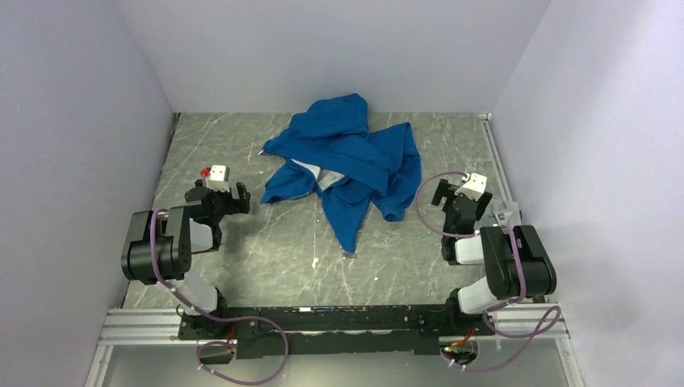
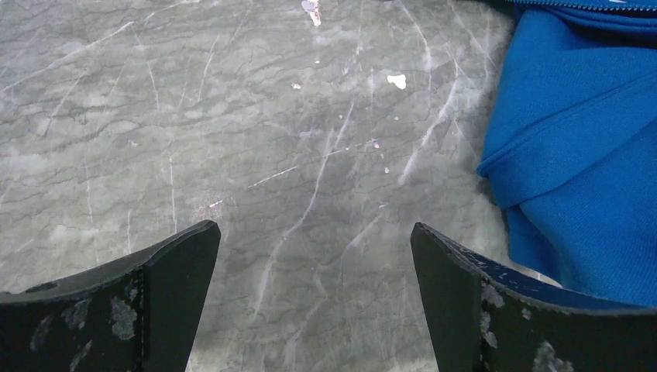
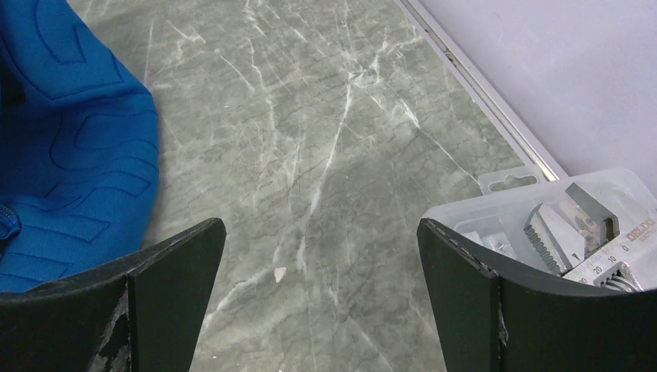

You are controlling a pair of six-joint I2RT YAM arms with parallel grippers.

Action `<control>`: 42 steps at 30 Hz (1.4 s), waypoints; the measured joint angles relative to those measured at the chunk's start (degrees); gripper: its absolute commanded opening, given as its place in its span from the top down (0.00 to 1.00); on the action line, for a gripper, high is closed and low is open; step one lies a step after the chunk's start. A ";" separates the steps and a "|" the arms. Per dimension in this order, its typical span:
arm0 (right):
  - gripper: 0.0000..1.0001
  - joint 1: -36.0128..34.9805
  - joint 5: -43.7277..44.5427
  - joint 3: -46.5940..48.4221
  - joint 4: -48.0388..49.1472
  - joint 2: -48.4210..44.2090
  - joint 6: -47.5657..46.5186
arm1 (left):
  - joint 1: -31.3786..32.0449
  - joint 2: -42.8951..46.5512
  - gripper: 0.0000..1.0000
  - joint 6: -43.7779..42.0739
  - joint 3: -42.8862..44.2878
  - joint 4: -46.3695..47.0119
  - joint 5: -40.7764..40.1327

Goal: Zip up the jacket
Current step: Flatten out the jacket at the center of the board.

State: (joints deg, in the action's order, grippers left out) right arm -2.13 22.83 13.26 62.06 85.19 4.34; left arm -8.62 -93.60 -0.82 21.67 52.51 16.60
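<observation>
Only one bit of writing reads at all: on the ruler scale (image 3: 612, 263) inside the clear plastic pack (image 3: 503, 209), at 4 o'clock in the right wrist view, the numerals 10 and 20 show. A small printed word beside them is too fine to read.

The jacket (image 1: 355, 161) lies crumpled on the desk (image 1: 266, 250), toward its far middle. It sits at 2 o'clock from the left fingers (image 2: 166, 302) and at 10 o'clock from the right fingers (image 3: 170, 294), touching neither. Both pairs are spread wide, with bare desk between them.

In each wrist view the frame edge cuts the jacket off. A patch of pale lining (image 1: 319, 173) shows from above. The folds hide the zipper line almost entirely.
</observation>
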 measured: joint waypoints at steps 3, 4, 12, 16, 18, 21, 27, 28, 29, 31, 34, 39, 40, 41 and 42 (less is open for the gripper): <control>0.00 0.00 0.00 0.00 0.00 0.00 0.00 | -0.02 0.00 0.01 0.00 0.00 0.00 0.00; 0.00 0.00 0.00 0.00 0.00 0.00 0.02 | 0.00 0.00 0.01 0.00 0.00 -0.02 0.00; 0.00 -0.17 -0.26 0.35 -3.52 -1.55 0.15 | -0.02 1.51 0.01 -0.02 4.00 -10.51 0.04; 0.00 -1.44 3.19 9.27 -23.71 -9.35 4.11 | -0.02 2.16 0.01 0.11 22.27 -33.94 0.63; 0.00 -1.57 2.95 16.02 -30.97 -12.70 8.72 | -0.02 2.71 0.01 0.44 31.10 -42.84 1.88; 0.00 -1.66 0.81 21.49 -36.11 -18.29 18.69 | -0.17 4.39 0.01 0.66 38.93 -52.89 4.90; 0.00 -6.67 -12.04 24.15 -45.97 -21.59 25.42 | 2.73 6.25 0.01 -2.34 45.72 -70.66 9.77; 0.00 -10.21 -11.69 25.49 -48.72 -20.20 24.90 | 3.98 6.25 0.01 -3.10 46.21 -72.96 9.99; 0.00 -15.89 -10.54 27.67 -52.17 -17.92 23.67 | 5.51 6.23 0.01 -3.98 46.58 -75.32 10.14; 0.00 -27.12 -9.44 32.28 -57.24 -12.59 21.35 | 8.79 6.05 0.01 -5.84 47.21 -79.19 9.90; 0.00 -37.53 -8.39 37.59 -63.19 -6.03 18.99 | 13.79 4.87 0.01 -8.02 48.37 -83.43 9.09; 0.00 -40.28 -1.92 48.15 -73.81 5.99 16.57 | 16.65 1.84 0.01 -10.21 49.62 -85.37 8.35; 0.00 -40.26 0.09 50.71 -75.84 8.76 16.00 | 16.87 1.20 0.01 -10.78 49.64 -85.26 7.67; 0.00 -40.26 1.97 52.85 -77.44 11.13 15.41 | 17.03 0.57 0.01 -11.52 49.64 -85.20 6.93; 0.00 -40.19 4.13 54.80 -79.21 13.20 14.78 | 17.25 -0.02 0.01 -12.09 49.64 -85.07 6.23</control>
State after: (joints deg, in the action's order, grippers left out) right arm -42.33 26.96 68.05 -17.15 98.39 19.11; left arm 8.62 -93.62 -12.91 71.31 -32.56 22.83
